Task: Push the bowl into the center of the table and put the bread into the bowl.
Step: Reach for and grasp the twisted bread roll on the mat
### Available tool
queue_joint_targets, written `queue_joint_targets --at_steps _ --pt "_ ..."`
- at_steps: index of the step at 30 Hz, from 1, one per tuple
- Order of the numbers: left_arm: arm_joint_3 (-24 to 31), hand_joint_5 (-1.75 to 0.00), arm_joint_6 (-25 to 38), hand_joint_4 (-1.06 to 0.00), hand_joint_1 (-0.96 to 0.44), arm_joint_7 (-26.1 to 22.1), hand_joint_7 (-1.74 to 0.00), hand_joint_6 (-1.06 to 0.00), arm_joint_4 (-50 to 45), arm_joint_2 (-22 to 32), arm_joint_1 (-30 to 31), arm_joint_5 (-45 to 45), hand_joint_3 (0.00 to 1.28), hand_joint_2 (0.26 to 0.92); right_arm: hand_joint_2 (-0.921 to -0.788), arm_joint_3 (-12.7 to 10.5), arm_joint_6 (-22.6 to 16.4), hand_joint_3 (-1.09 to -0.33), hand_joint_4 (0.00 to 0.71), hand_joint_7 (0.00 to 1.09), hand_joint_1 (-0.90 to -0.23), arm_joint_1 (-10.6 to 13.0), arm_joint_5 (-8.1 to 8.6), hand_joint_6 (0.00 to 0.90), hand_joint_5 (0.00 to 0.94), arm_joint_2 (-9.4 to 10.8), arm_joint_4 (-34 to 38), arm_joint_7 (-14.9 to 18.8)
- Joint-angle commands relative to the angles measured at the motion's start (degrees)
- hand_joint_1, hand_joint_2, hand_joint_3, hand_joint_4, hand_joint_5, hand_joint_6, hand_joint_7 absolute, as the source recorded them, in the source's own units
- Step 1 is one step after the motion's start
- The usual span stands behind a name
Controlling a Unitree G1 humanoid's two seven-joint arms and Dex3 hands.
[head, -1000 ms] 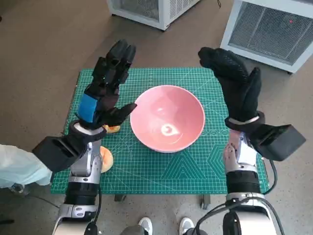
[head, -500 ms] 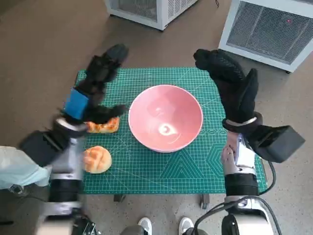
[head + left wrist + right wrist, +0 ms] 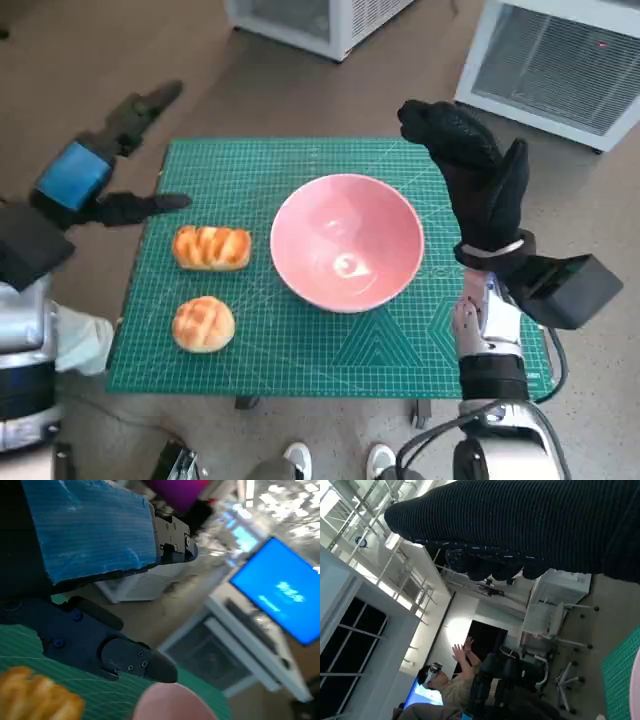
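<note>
A pink bowl (image 3: pixel 347 241) stands empty near the middle of the green cutting mat (image 3: pixel 330 340); its rim (image 3: pixel 172 702) shows in the left wrist view. Two bread rolls lie left of it: a long glazed one (image 3: pixel 211 247) (image 3: pixel 35 697) and a round one (image 3: pixel 203 324) nearer the front. My left hand (image 3: pixel 95 170) hovers off the mat's left edge, fingers spread, holding nothing. My right hand (image 3: pixel 475 175) is raised beside the bowl's right rim, fingers apart and empty; the glove (image 3: pixel 520 527) spans the top of the right wrist view.
White cabinets with grilles (image 3: pixel 555 55) (image 3: pixel 310 20) stand on the floor behind the table. A person (image 3: pixel 450 685) with raised hands sits in the right wrist view. A blue screen (image 3: pixel 277 587) shows in the left wrist view.
My left hand has swung left, from beside the bowl over the rolls to off the mat's left edge, uncovering both rolls. The bowl and my right hand have hardly moved.
</note>
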Motion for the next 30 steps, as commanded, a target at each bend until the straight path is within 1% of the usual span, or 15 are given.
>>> queue_joint_targets --at_steps 1,3,6,11,15,20,25,30 --pt "-3.49 0.0 2.67 -0.14 -0.34 -0.35 -0.05 -0.24 -1.51 1.91 0.2 4.71 0.0 0.775 -0.921 -0.22 -0.84 -0.721 0.254 0.24 -0.693 0.67 -0.99 0.271 0.001 -0.28 1.57 -1.53" --pt "-5.0 0.0 5.25 -0.14 -0.34 -0.9 -0.05 -0.25 -2.31 2.35 0.1 6.56 0.0 0.77 -0.921 -0.21 -1.14 -0.721 0.254 0.25 -0.69 0.57 -1.17 0.269 0.001 -0.31 1.91 -1.96" --pt "-6.76 0.0 7.45 -0.14 -0.33 -1.88 -0.04 -0.26 -2.89 2.46 -0.12 8.19 0.0 0.763 -0.921 -0.16 -1.71 -0.721 0.255 0.25 -0.687 0.46 -1.44 0.267 0.001 -0.33 2.48 -2.44" --pt "-8.92 0.0 10.16 -0.12 -0.24 -3.31 -0.03 -0.27 -3.15 1.83 -0.59 9.39 0.0 0.749 -0.921 -0.06 -2.54 -0.722 0.255 0.26 -0.679 0.22 -1.91 0.261 0.001 -0.32 3.44 -2.97" --pt "-11.94 0.0 13.54 -0.12 -0.16 -4.53 -0.02 -0.28 -4.19 1.61 -1.32 11.73 0.0 0.744 -0.921 0.0 -2.96 -0.723 0.255 0.27 -0.675 0.03 -2.04 0.257 0.001 -0.29 4.1 -3.27" --pt "-15.53 0.0 16.77 -0.12 -0.12 -5.67 -0.02 -0.29 -4.03 1.28 -2.63 15.05 0.0 0.743 -0.921 -0.1 -3.0 -0.724 0.255 0.28 -0.673 -0.06 -1.7 0.253 0.001 -0.3 4.38 -3.09" --pt "-18.57 0.0 18.5 -0.12 -0.1 -6.14 -0.01 -0.29 -2.11 0.46 -4.2 17.8 0.0 0.746 -0.921 -0.25 -3.03 -0.722 0.256 0.29 -0.674 -0.01 -1.31 0.25 0.002 -0.25 4.61 -2.87" --pt "-21.54 0.0 20.37 -0.12 -0.09 -6.67 -0.01 -0.29 0.75 -0.54 -6.07 20.69 0.0 0.747 -0.921 -0.27 -3.19 -0.722 0.257 0.3 -0.673 0.14 -1.41 0.246 0.002 -0.21 4.58 -3.05"
